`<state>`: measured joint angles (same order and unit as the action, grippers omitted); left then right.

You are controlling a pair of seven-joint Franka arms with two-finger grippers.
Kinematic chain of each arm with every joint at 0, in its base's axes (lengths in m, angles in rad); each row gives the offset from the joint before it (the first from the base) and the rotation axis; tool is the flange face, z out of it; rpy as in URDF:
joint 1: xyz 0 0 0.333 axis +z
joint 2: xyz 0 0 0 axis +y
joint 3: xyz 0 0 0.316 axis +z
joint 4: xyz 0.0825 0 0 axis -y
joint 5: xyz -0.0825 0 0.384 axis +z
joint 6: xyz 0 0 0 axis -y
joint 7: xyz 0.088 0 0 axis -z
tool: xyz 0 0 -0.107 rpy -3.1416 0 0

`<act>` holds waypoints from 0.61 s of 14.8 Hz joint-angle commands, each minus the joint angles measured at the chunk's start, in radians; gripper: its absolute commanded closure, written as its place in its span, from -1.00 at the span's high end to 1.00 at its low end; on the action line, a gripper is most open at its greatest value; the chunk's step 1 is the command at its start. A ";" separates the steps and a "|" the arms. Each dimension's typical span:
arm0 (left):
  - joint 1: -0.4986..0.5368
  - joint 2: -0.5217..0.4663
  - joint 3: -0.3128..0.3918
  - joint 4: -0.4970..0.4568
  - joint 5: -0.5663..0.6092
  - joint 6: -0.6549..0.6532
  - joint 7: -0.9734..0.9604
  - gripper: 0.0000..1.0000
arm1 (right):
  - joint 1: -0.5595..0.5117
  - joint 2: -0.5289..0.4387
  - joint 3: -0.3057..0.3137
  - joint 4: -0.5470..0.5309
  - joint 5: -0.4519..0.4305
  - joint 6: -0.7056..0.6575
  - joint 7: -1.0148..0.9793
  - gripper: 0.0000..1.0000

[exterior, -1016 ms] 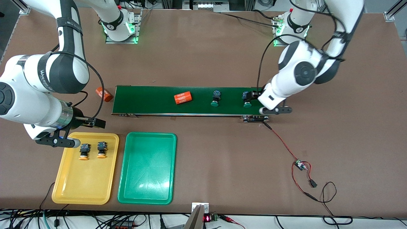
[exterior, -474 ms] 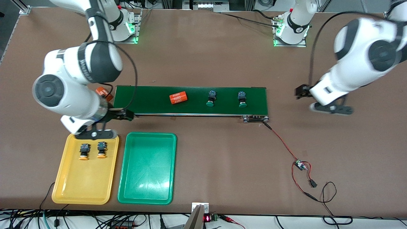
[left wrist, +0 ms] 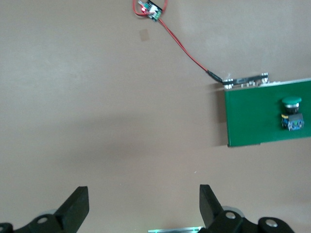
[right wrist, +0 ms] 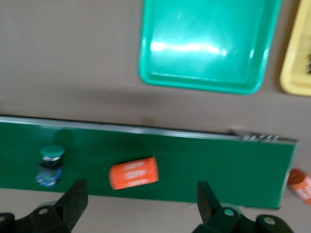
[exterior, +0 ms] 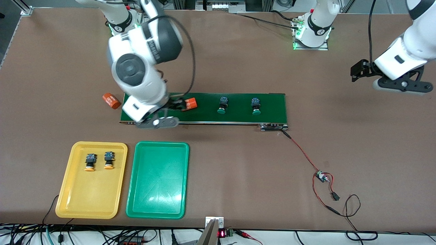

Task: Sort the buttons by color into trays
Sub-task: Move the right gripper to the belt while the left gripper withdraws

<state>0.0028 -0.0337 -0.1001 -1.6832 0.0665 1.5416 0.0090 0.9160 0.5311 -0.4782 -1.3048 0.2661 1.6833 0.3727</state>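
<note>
Orange cylinder crowds the belt beside two green buttons

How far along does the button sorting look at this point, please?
About halfway. Both yellow-orange buttons lie in the yellow tray. The green tray holds nothing; the two green buttons sit on the conveyor belt. The open right gripper is over the belt by an orange cylinder; the open left gripper waits over bare table, holding nothing.

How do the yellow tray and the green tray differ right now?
The yellow tray holds two yellow-capped buttons; the green tray holds none. The yellow tray lies toward the right arm's end of the table, the green tray beside it, closer to the middle. Both share shape, size and alignment.
</note>
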 commanded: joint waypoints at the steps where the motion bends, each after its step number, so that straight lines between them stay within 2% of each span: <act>1: -0.004 0.023 0.010 0.030 0.030 -0.018 -0.076 1.00 | 0.050 0.003 -0.005 -0.024 -0.016 0.003 0.048 1.00; 4: -0.004 0.043 0.007 0.086 0.022 0.006 -0.072 1.00 | 0.087 0.033 -0.005 -0.025 -0.010 0.007 0.084 1.00; 9: -0.017 0.043 0.011 0.088 0.006 0.048 -0.061 1.00 | 0.168 0.058 -0.003 -0.065 -0.002 0.029 0.225 1.00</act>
<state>0.0002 -0.0067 -0.0954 -1.6225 0.0696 1.5891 -0.0456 1.0425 0.5937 -0.4759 -1.3341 0.2642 1.6882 0.5512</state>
